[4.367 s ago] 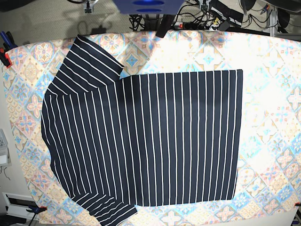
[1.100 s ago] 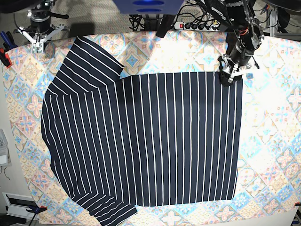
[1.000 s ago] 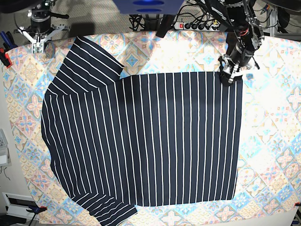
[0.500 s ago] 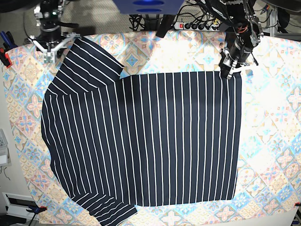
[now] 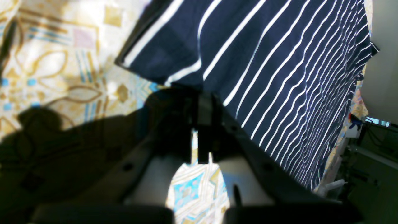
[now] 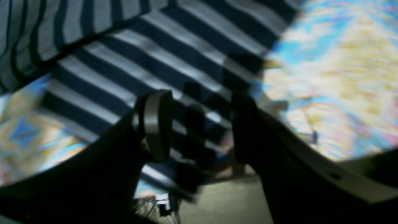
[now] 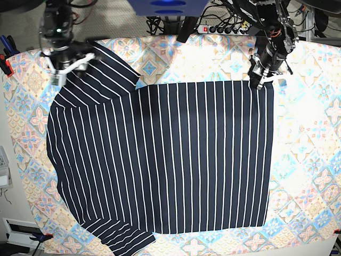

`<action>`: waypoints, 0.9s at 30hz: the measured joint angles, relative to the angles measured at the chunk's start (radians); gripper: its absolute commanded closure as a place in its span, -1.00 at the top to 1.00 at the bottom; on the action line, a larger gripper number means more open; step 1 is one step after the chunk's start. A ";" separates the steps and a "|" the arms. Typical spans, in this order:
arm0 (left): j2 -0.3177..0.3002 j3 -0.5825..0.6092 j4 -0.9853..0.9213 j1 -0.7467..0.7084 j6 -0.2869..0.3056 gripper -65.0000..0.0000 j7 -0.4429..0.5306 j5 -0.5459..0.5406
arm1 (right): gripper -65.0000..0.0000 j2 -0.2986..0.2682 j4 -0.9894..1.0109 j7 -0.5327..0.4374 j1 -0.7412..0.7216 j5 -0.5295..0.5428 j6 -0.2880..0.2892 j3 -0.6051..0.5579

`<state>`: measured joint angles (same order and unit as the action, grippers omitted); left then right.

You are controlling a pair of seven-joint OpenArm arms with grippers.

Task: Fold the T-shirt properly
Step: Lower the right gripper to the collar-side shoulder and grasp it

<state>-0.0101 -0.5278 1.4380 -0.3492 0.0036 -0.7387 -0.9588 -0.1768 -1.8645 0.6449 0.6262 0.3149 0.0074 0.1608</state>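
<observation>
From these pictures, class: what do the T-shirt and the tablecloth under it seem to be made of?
T-shirt: soft, matte knit cloth by the look, navy with thin white stripes; it lies limp, and its sleeve folds.
Tablecloth: probably printed fabric or smooth coated cloth; its flat pastel tile pattern looks faintly glossy under the light.

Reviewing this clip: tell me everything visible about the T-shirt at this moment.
The T-shirt is dark navy cloth with thin white pinstripes, short-sleeved, spread flat across the patterned tablecloth, collar end toward the base view's left, hem toward its right. One sleeve points to the far edge, the other to the near edge. The left gripper is at the far hem corner, its jaws nearly closed; whether it holds cloth is unclear. The right gripper hangs open over the far sleeve.
</observation>
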 measured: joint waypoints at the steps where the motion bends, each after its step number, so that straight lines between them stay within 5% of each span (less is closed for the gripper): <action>1: -0.005 0.001 0.000 0.000 0.000 -1.00 -0.003 0.001 | -0.09 -0.002 0.015 0.007 0.002 0.000 -0.008 0.011; 27: -0.005 0.001 0.000 0.000 0.000 -1.00 -0.002 0.001 | -0.09 0.007 0.196 0.011 -0.073 0.007 0.006 -0.072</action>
<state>-0.0147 -0.5270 1.4380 -0.3492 0.0032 -0.7410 -0.9581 -0.1696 -1.6680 0.6559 0.5533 0.3218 0.0135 0.0887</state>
